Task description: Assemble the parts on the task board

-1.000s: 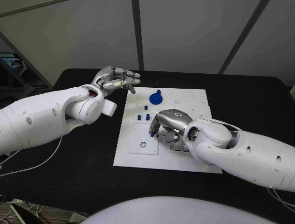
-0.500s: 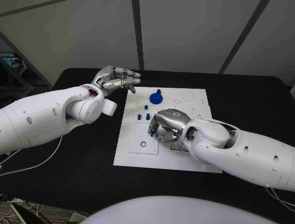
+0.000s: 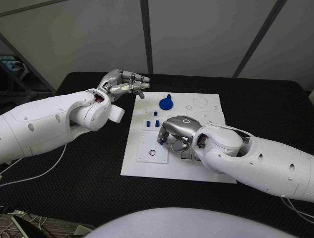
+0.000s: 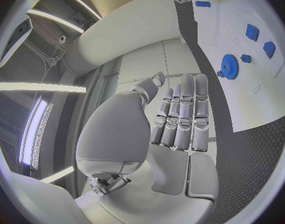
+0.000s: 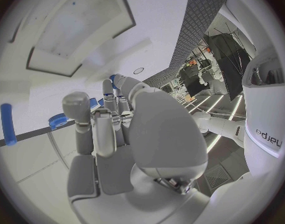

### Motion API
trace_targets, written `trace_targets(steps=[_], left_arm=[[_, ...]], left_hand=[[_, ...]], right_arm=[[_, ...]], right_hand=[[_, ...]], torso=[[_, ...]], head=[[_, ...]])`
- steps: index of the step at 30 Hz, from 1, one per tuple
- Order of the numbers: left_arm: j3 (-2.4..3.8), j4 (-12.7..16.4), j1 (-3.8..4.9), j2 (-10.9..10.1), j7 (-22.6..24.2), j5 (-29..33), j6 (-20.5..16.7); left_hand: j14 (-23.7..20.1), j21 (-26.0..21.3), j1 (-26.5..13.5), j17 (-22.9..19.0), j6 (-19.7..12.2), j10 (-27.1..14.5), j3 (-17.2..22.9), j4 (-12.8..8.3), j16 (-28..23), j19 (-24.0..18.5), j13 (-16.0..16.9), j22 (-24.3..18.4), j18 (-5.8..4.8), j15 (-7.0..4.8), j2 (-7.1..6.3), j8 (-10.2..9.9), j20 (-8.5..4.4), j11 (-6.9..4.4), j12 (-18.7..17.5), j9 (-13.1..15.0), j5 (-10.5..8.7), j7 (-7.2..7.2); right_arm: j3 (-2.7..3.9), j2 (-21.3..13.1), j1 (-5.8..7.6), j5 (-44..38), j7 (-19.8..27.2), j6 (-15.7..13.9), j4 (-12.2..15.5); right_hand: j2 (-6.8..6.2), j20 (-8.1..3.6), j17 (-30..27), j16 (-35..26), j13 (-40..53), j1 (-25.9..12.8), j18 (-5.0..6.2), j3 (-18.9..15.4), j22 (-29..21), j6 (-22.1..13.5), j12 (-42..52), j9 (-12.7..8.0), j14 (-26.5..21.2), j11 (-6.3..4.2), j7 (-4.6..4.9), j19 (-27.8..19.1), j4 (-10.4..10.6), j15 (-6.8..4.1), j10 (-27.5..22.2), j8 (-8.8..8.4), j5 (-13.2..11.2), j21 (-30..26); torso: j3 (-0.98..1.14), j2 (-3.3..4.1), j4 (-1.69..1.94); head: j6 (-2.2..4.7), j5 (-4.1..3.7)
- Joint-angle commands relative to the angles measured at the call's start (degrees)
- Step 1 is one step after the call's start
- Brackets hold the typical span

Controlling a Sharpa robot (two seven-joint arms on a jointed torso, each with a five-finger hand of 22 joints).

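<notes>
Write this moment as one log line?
left hand: raised beside task board, empty | right hand: on board, pinching small blue part | blue gear: on board

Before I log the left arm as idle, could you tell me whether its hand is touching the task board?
Apart. In the head view the left hand hangs over black table beyond the task board edge.

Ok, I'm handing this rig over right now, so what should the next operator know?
Left hand: raised off the board's far left corner, fingers together, holding nothing.
Right hand: low over the middle of the task board, fingers curled at a small blue part; a firm grip cannot be confirmed.
On the board: blue gear at the far end, small blue pieces beside the right hand.
Assembly is unfinished; loose pieces remain.
</notes>
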Motion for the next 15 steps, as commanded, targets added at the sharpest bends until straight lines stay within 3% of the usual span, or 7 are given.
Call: trace_targets(steps=[1, 3, 6, 15], left_arm=[[0.06, 0.01, 0.09, 0.02, 0.43, 0.15, 0.63], [0.06, 0.01, 0.09, 0.02, 0.41, 0.15, 0.64], [0.06, -0.01, 0.09, 0.03, 0.39, 0.15, 0.66], [0.06, -0.08, 0.09, -0.02, 0.33, 0.15, 0.70]], left_hand=[[0.29, -0.32, -0.17, -0.05, 0.12, -0.53, 0.02, -0.29, -0.30, 0.23, -0.06, -0.08, 0.24, 0.00, 0.59, -0.10, 0.14, 0.00, 0.33, -0.09, -0.21, 0.16], [0.29, -0.32, -0.17, -0.05, 0.12, -0.53, 0.02, -0.29, -0.30, 0.23, -0.06, -0.08, 0.24, 0.00, 0.59, -0.10, 0.14, 0.00, 0.33, -0.09, -0.21, 0.16], [0.29, -0.32, -0.17, -0.05, 0.12, -0.53, 0.02, -0.29, -0.30, 0.23, -0.06, -0.08, 0.24, 0.00, 0.59, -0.10, 0.14, 0.00, 0.33, -0.09, -0.21, 0.16], [0.29, -0.32, -0.17, -0.05, 0.12, -0.53, 0.02, -0.29, -0.30, 0.23, -0.06, -0.08, 0.24, 0.00, 0.59, -0.10, 0.14, 0.00, 0.33, -0.09, -0.21, 0.16]], right_arm=[[-0.15, -0.04, -0.09, -0.71, -0.55, 0.81, -0.11], [-0.16, -0.05, -0.09, -0.75, -0.30, -0.08, -0.10], [-0.16, -0.06, -0.09, -0.77, -0.01, -1.34, -0.06], [-0.16, -0.76, -0.09, -1.19, 0.37, -4.48, 0.72]], right_hand=[[-0.57, 0.38, 1.92, -0.14, -0.65, -1.12, -0.81, -0.32, -0.66, -1.94, -1.43, -0.49, 3.49, 0.67, 0.68, -0.78, 0.22, 0.74, -2.65, -1.24, 0.27, -0.59], [-1.59, 1.00, 1.44, -0.42, -1.29, -1.88, -0.66, -0.25, -1.76, -4.98, -1.81, -0.95, 3.34, 1.60, 1.53, -1.46, 0.25, 1.57, -5.31, -2.24, 0.25, -1.29], [-2.75, 1.71, 1.04, -0.61, -1.58, -2.85, -0.16, -0.57, -4.08, -7.52, -1.79, -0.89, 3.21, 2.29, 1.53, -2.79, 0.28, 2.12, -9.40, -2.15, -0.20, -2.79], [-3.04, 2.09, 0.34, -0.98, -1.46, -2.97, 0.16, -1.28, -5.63, -8.15, -1.41, -0.71, 3.01, 2.53, 1.27, -3.61, -0.11, 2.30, -12.03, -1.92, -0.28, -3.88]], torso=[[0.02, -0.02, 0.00], [0.02, -0.02, 0.00], [0.04, 0.00, -0.03], [0.07, -0.04, -0.07]], head=[[0.01, 0.02], [0.01, 0.02], [0.09, 0.01], [0.16, -0.08]])
